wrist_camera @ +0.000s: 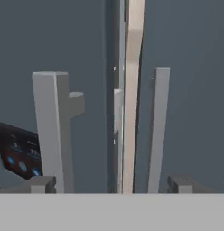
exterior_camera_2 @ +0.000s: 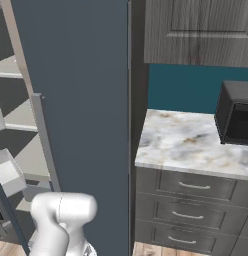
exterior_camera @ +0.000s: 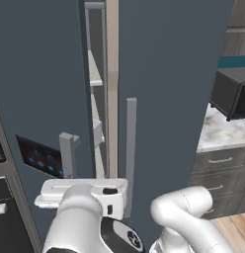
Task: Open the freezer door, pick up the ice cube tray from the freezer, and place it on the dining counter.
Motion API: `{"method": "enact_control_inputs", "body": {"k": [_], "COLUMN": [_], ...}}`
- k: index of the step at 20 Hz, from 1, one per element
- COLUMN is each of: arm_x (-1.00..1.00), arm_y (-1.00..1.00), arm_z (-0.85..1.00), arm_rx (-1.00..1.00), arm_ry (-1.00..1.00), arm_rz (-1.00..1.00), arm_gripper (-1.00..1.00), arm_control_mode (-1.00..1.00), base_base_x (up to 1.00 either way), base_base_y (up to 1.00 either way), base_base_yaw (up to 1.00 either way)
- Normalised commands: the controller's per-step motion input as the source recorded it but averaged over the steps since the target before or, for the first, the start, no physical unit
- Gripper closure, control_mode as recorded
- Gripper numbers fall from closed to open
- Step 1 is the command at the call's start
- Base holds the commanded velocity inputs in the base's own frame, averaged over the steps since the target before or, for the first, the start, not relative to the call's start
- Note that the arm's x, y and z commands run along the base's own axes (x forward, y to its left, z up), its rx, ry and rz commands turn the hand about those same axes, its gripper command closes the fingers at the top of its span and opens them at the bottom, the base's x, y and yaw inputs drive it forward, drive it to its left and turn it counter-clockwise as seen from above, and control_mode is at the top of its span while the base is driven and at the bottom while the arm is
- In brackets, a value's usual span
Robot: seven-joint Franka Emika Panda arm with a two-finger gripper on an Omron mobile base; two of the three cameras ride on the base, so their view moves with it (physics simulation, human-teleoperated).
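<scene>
Gripper [wrist_camera: 111, 184] is sitting released, jaws wide, holding nothing. The fingertips [wrist_camera: 40, 184] are straddling the gap in front of the fridge, level with the handles. Freezer door [exterior_camera: 43, 94] is standing only cracked open, a narrow slot showing the freezer [exterior_camera: 97, 106] shelves behind it. Its handle [wrist_camera: 53, 131] is sitting just left of centre in the hand view, dispenser panel [wrist_camera: 16, 151] further left. The plain door [exterior_camera: 169, 99] and its handle [wrist_camera: 158, 128] are on the right. Can't make out the ice cube tray; the slot is too narrow to see what's lying on the shelves.

Risks, my read:
- Slot is looking too tight for the hand; reaching in now is likely clipping the door edge or the beige post [wrist_camera: 132, 90].
- Two handles near each other, so grabbing the right one is opening the wrong door.
- Open jaws could be snagging the handle bracket while swinging.
</scene>
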Motion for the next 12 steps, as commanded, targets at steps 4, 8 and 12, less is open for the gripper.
{"method": "enact_control_inputs", "body": {"k": [4, 8, 12], "arm_x": [-0.53, -0.15, -0.01], "arm_y": [-0.73, -0.8, -0.84], "arm_z": [0.23, 0.27, 0.31], "arm_rx": [0.0, 0.0, 0.01], "arm_ry": [0.0, 0.0, 0.0], "arm_rz": [0.02, 0.06, 0.1], "arm_gripper": [-1.0, -1.0, -1.0], "arm_control_mode": [-1.0, -1.0, -1.0], "base_base_x": [0.0, 0.0, 0.0], "base_base_y": [0.0, 0.0, 0.0], "base_base_yaw": [0.0, 0.0, 0.0]}}
